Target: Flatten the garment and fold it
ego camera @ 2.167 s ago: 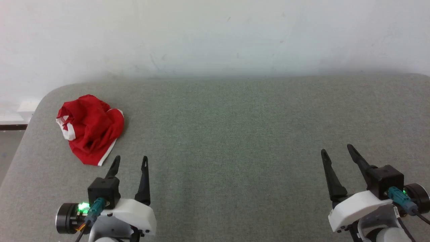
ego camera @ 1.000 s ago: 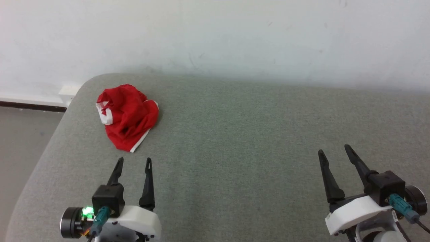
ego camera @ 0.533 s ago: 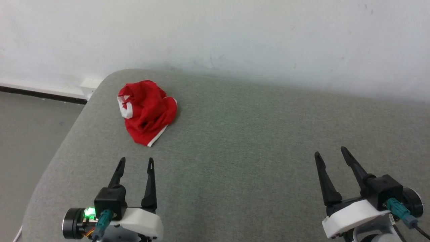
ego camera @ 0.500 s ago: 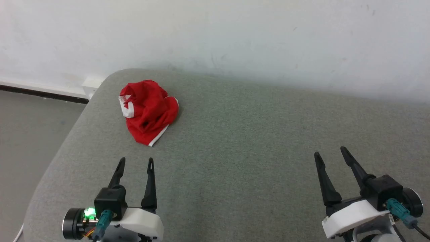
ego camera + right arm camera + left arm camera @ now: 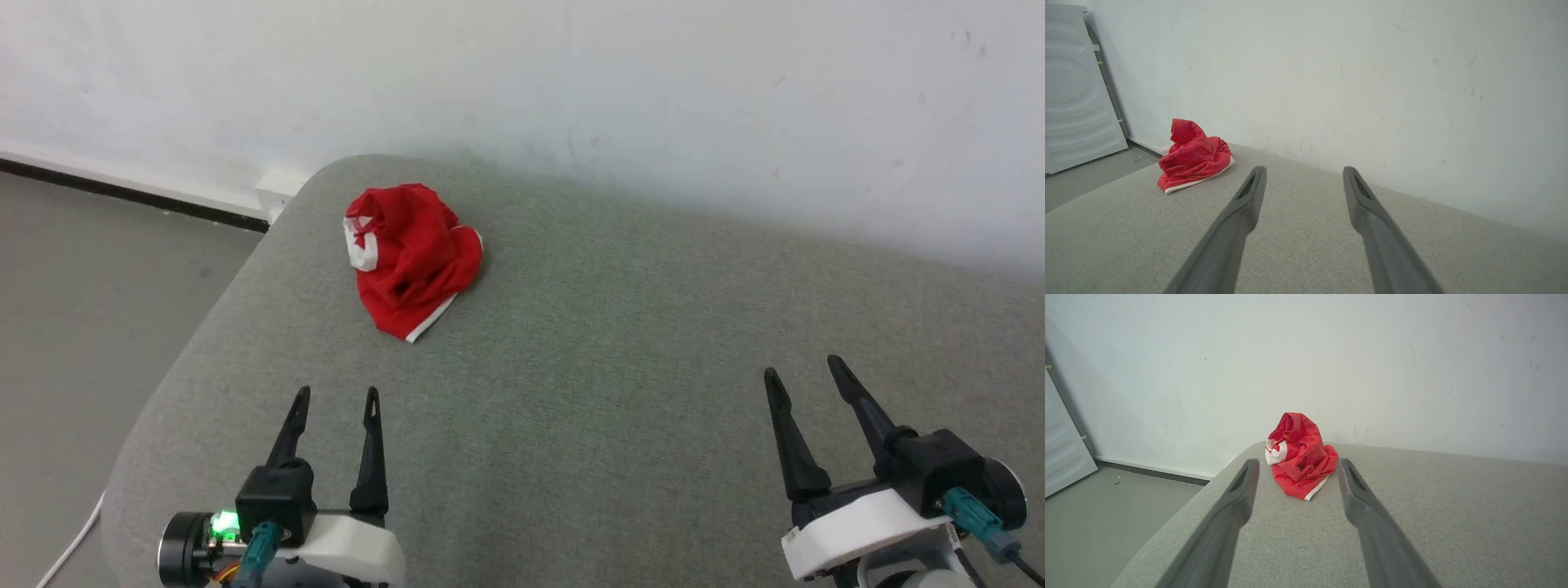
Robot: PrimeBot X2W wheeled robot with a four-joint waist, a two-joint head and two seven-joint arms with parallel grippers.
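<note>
Red fabric, bunched in a loose heap: the garment (image 5: 412,257) lies on the grey cloth-covered bench (image 5: 612,367) near its far left rounded corner, a white patch showing on its left side and a thin white edge along its near hem. From the head view, the left claw (image 5: 338,394) hangs over the near left part of the bench, jaws spread wide and holding nothing, its tips pointing toward the heap but well short of it. The right claw (image 5: 800,367) sits at the near right, likewise spread and empty, well apart from the garment. A pale wall (image 5: 522,73) stands behind the bench, a grey floor (image 5: 98,269) lies to the left, and a white cable (image 5: 69,547) trails by the bench's near left corner. From the left wrist view, the garment (image 5: 1300,457) appears framed between the two dark fingers (image 5: 1229,522), beyond their tips, not touched by either, standing up in a crumpled peak. A white panel (image 5: 1061,457) leans at the far left edge. From the right wrist view, the garment (image 5: 1194,157) lies off to the left of the fingers (image 5: 1237,220), close to the bench's edge, white trim along its base; the jaws stand wide with bare bench between them.
</note>
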